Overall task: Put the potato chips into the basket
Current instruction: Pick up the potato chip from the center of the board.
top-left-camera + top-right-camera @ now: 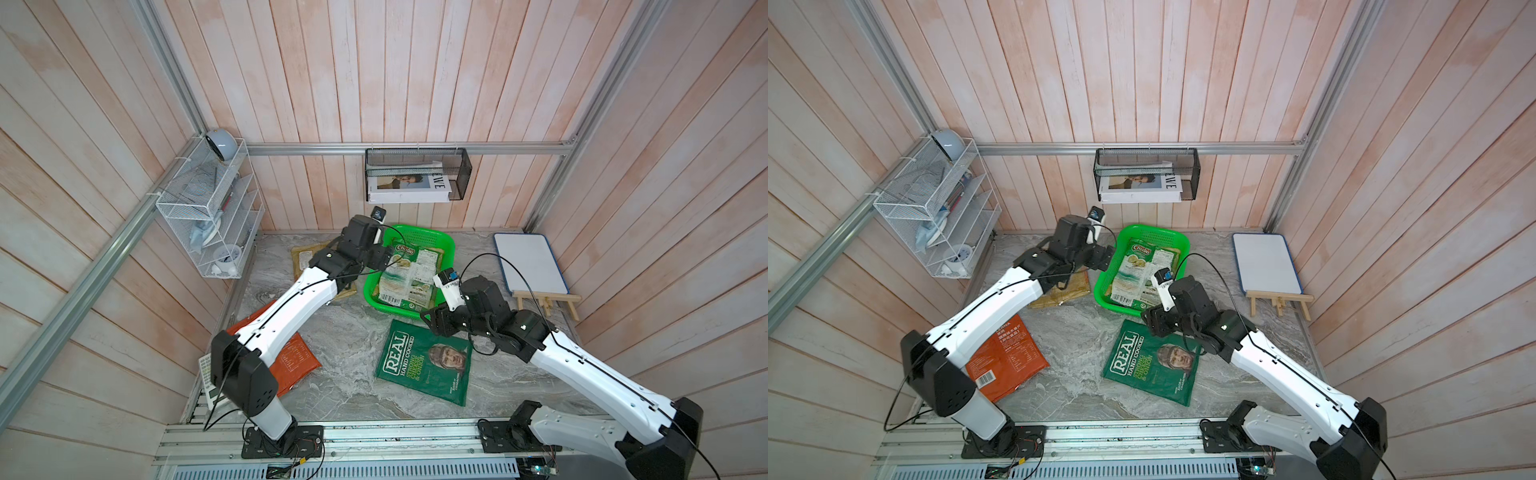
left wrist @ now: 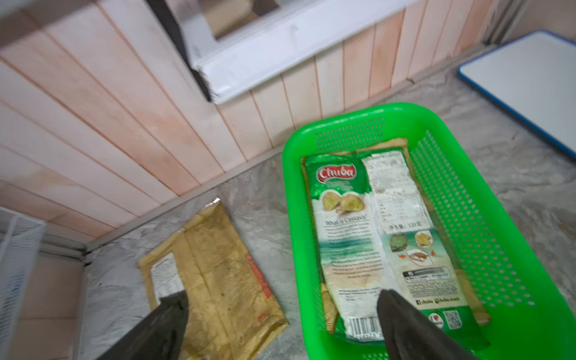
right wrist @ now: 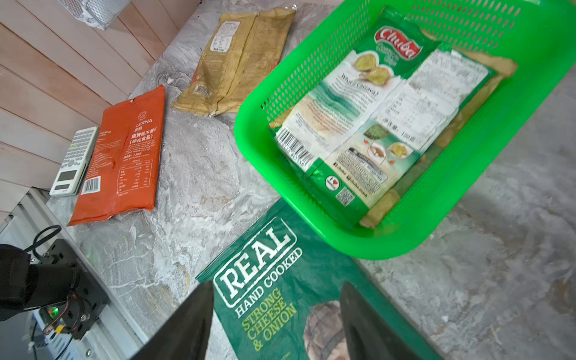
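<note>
The green basket [image 1: 409,229] [image 1: 1152,229] [image 2: 358,115] [image 3: 405,246] holds a white and pale green chips bag [image 1: 409,274] [image 2: 367,237] [image 3: 358,118] lying on a tan bag [image 2: 402,143]. My left gripper [image 1: 384,257] [image 2: 282,294] hangs open over the basket's left rim, holding nothing. On the table lie another tan bag [image 1: 301,259] [image 2: 218,274], an orange-red bag [image 1: 1009,357] [image 3: 124,156] and a dark green "REAL" bag [image 1: 424,361] [image 3: 274,311]. Above the dark green bag's top end, my right gripper [image 1: 432,318] [image 3: 276,283] is open and empty.
A white calculator [image 3: 73,162] lies by the orange-red bag at the left wall. A blue-edged whiteboard [image 1: 532,264] leans on a small wooden easel [image 1: 548,301] at the right. A black mesh basket [image 1: 417,174] and a white wire rack [image 1: 208,208] hang on the walls.
</note>
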Controlling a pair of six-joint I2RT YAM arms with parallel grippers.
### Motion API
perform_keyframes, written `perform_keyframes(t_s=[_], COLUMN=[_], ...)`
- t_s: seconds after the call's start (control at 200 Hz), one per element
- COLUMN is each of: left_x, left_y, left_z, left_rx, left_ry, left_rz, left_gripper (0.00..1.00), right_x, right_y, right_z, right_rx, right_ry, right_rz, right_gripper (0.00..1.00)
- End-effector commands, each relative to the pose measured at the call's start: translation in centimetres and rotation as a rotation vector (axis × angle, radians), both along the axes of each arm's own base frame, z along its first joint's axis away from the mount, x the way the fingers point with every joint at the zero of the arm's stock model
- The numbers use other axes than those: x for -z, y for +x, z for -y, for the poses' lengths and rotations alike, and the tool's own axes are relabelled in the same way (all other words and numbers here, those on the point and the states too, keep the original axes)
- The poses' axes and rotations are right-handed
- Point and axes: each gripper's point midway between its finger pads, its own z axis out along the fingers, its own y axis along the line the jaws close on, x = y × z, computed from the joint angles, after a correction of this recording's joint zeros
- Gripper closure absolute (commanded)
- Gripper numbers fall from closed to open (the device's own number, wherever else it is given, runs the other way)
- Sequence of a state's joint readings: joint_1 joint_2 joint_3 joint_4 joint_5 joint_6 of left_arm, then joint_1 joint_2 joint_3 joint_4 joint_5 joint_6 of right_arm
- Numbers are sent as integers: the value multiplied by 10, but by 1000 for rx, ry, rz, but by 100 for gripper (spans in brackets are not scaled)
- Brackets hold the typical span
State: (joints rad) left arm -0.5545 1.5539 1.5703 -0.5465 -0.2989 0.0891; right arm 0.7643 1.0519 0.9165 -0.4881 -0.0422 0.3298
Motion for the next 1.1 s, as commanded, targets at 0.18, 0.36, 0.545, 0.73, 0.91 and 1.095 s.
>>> perform_keyframes(t_s=[0.18,0.36,0.545,0.73,0.91,1.095], left_x=[-12,-4,7,20,32,31], left_y=[9,9,11,15,16,14], left_z=[-87,-76,-81,-84,-74,-63], left_rx=[-194,-143,-156,-175,-144,-110], left_ry=[-93,-155,-110,-71,-88,-112], left_rz=[129,88,82,52,-7,-11], left_gripper=[0,0,0,0,0,0], right_x=[76,115,133,164,203,206], right_y=[-30,-42,-42,-39,-53,-65], right_z=[18,44,35,31,29,37], right_rx=[180,257,195,138,71,66], right_ry=[7,-240,-371,-547,-719,-690], right_rz=[-225,-304,-359,-436,-622,-625], right_gripper=[29,22,22,28,43,59])
